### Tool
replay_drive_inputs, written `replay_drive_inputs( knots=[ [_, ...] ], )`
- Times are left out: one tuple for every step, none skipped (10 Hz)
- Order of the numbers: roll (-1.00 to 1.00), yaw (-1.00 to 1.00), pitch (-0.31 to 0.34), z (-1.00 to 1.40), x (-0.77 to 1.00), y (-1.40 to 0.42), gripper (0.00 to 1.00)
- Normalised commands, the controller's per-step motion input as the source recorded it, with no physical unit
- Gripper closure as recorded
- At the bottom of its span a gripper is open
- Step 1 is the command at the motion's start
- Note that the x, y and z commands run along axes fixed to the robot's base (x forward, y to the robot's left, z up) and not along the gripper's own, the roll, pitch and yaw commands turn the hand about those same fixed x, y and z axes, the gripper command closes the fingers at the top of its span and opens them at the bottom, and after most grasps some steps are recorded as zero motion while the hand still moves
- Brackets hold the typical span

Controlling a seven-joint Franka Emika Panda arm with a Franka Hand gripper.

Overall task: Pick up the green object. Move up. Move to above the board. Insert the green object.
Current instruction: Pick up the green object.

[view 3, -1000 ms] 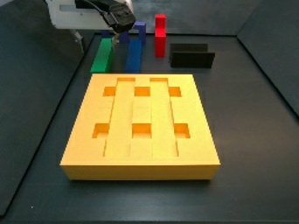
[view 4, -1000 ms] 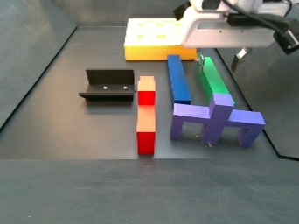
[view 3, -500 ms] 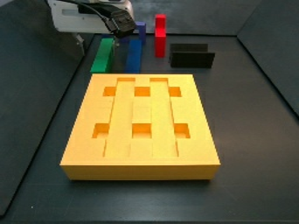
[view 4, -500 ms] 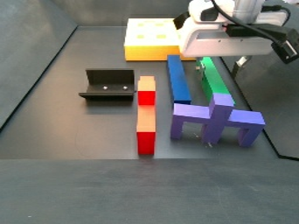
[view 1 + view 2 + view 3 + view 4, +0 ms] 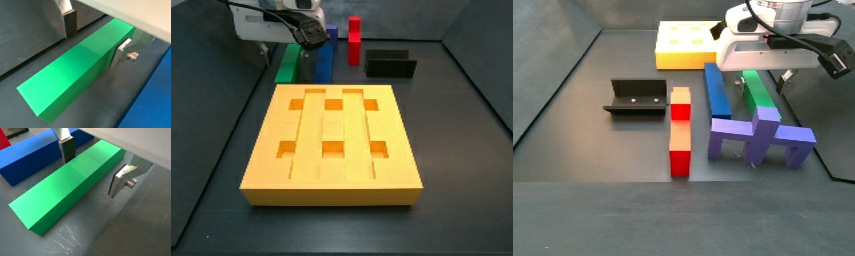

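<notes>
so the gripper (image 5: 93,165) hangs spread over the green object (image 5: 70,182), one finger (image 5: 69,22) on either long side, pads apart from it. the green bar lies flat on the floor beside the blue bar (image 5: 716,92), at 12 o'clock of the board (image 5: 334,146).

The gripper (image 5: 95,164) straddles the green object (image 5: 67,184), which lies beside the blue bar (image 5: 30,159), the board (image 5: 690,43) behind
</notes>
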Motion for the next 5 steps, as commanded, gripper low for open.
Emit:
replay_drive_inputs(
  knots=[
    [0.0,0.0,0.0,0.02,0.0,0.0,0.0],
    [0.0,0.0,0.0,0.0,0.0,0.02,0.0],
    [0.0,0.0,0.0,0.0,0.0,0.0,0.0],
    [0.0,0.0,0.0,0.0,0.0,0.0,1.0],
    [0.0,0.0,0.0,0.0,0.0,0.0,1.0]
  ],
)
